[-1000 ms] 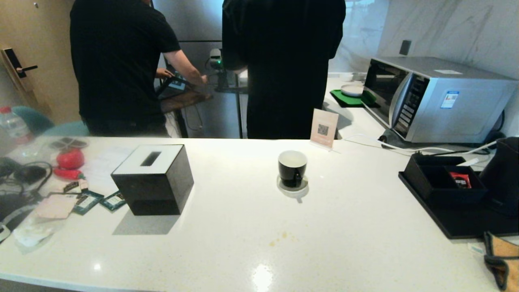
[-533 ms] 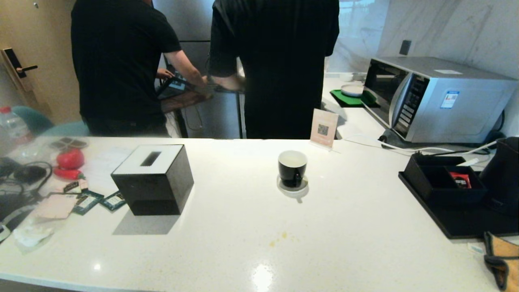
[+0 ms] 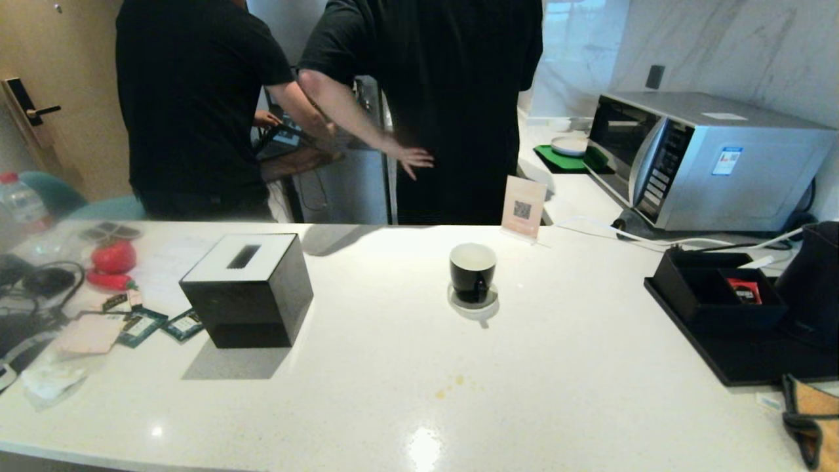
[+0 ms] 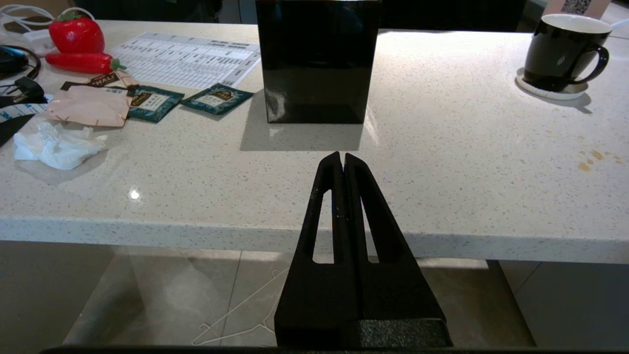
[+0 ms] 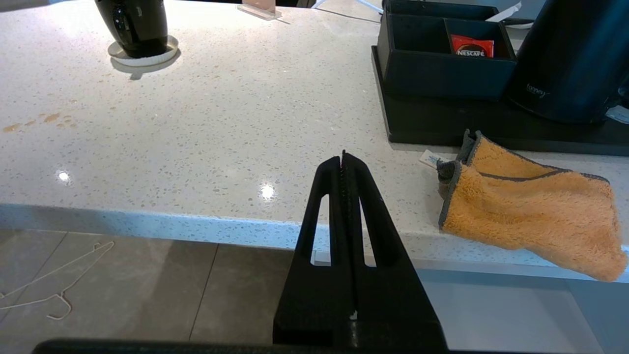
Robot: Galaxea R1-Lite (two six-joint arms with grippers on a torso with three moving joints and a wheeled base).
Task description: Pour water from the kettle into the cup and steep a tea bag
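The black cup (image 3: 472, 271) with a white inside stands on its small white saucer (image 3: 473, 305) mid-counter; it also shows as the cup (image 4: 563, 51) and cup (image 5: 133, 25) in the wrist views. The matte black kettle (image 3: 815, 283) stands at the right edge on a black tray (image 3: 741, 360), seen closer as the kettle (image 5: 570, 59). Teal tea bag packets (image 3: 164, 324) lie at the left, also as packets (image 4: 189, 100). My left gripper (image 4: 342, 156) and right gripper (image 5: 343, 157) are both shut and empty, parked before the counter's near edge, outside the head view.
A black tissue box (image 3: 248, 289) stands left of the cup. A black organizer (image 3: 714, 292) holds a red sachet. An orange cloth (image 5: 528, 211) lies by the tray. A microwave (image 3: 701, 159), a QR sign (image 3: 523, 208), clutter at the far left, and two people (image 3: 452, 105) stand behind.
The person behind the counter has turned and swung an arm back, hand now at the hip. Nothing on the counter has moved, and both grippers are still.
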